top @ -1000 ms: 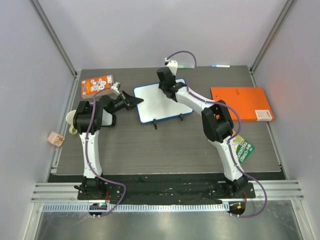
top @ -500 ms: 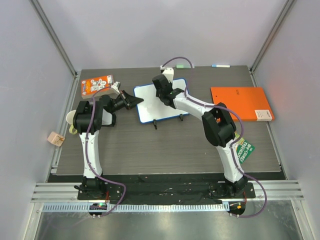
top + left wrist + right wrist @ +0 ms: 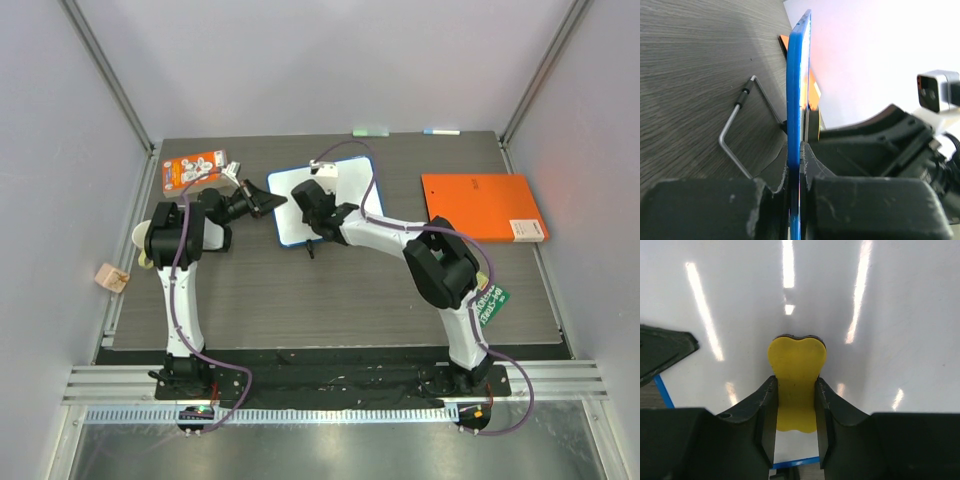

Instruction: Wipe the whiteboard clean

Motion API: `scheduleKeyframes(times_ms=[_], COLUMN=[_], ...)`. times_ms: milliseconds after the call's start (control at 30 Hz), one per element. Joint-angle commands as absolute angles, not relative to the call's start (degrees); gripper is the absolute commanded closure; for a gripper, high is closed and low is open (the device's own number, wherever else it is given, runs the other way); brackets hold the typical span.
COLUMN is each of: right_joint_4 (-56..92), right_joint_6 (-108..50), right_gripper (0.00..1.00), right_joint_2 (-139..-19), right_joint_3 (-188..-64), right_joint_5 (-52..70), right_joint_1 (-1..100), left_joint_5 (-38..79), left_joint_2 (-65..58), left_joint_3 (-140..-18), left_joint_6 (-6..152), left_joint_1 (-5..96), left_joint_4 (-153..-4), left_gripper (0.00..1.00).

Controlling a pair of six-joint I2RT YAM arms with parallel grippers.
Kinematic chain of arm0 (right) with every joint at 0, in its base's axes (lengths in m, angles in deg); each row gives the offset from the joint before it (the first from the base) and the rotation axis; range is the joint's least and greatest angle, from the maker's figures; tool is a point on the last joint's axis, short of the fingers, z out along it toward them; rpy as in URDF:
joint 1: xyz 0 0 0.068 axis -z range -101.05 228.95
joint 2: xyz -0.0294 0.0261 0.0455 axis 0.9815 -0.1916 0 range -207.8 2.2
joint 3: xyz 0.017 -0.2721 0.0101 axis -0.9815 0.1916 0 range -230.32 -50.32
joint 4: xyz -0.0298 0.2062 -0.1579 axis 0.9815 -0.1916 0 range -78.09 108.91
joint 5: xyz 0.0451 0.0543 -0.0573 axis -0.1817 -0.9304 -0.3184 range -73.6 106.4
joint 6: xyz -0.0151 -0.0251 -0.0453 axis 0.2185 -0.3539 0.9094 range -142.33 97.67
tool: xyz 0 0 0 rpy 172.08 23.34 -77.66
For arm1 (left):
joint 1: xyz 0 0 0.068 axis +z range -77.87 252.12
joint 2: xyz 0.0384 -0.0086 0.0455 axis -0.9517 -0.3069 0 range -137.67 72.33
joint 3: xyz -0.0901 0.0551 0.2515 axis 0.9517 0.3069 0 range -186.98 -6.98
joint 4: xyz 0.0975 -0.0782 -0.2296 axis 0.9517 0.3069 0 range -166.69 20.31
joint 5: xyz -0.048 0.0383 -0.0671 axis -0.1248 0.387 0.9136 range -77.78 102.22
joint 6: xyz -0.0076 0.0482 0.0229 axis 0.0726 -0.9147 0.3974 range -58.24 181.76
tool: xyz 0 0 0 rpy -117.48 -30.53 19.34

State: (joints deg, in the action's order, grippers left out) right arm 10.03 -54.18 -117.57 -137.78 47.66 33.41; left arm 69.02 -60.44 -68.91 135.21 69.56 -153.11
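Nearest, on the right of the dark bench [image 3: 300,300], a green packet [image 3: 487,302] lies against the right arm. On the left, a small tan block [image 3: 112,277] sits just off the bench edge.

In the middle of the bench stands the whiteboard [image 3: 283,228], tilted back on its wire feet. The left end effector [image 3: 268,203] is closed on the board's left edge. The left wrist view shows both jaws pinching the thin blue frame between them, which steadies the board. The right end effector [image 3: 795,390] is clamped around a yellow eraser [image 3: 796,365], whose far end is pressed flat on the white face, low and towards the left of the board.

As for progress, the right wrist view shows nothing around the eraser but clean white and streaks of lamp glare. In the top view the uncovered parts of the board also look blank. I judge the erasing to be largely done. The strip under the right arm is hidden and may hold marks, so that part and the near-left corner are what may remain.

Further right, well apart from the board, lies an orange folder [image 3: 483,205]. An orange box [image 3: 195,170] lies far left, and two pens [image 3: 441,131] rest along the far edge.
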Motion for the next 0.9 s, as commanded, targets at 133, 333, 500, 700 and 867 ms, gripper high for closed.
scheduleKeyframes(times_ms=[133, 333, 500, 700, 867], right_joint_4=[-1.48, 3.18, 4.4, 8.45, 12.22], right_joint_6=[-57.75, -56.6, -56.69, -57.75, -57.75], right_gripper=[0.99, 0.99, 0.99, 0.99, 0.99], right_joint_2=[-124.55, -121.29, -119.63, -113.3, -104.87], right_joint_3=[-130.75, -129.07, -130.13, -126.27, -120.83], right_joint_5=[36.96, 33.19, 34.32, 36.25, 39.07], right_joint_1=[29.38, 29.12, 27.54, 26.83, 26.48], left_joint_5=[71.72, 71.2, 71.9, 71.46, 69.27], left_joint_2=[-54.76, -53.09, -51.68, -49.67, -46.42], left_joint_3=[-67.36, -65.7, -65.34, -62.97, -60.51], left_joint_6=[129.97, 129.79, 129.71, 125.41, 118.65], left_joint_1=[67.47, 66.77, 66.94, 66.94, 67.12], left_joint_4=[-165.28, -165.28, -164.76, -161.51, -154.67], left_gripper=[1.0, 1.0, 1.0, 0.88, 0.68])
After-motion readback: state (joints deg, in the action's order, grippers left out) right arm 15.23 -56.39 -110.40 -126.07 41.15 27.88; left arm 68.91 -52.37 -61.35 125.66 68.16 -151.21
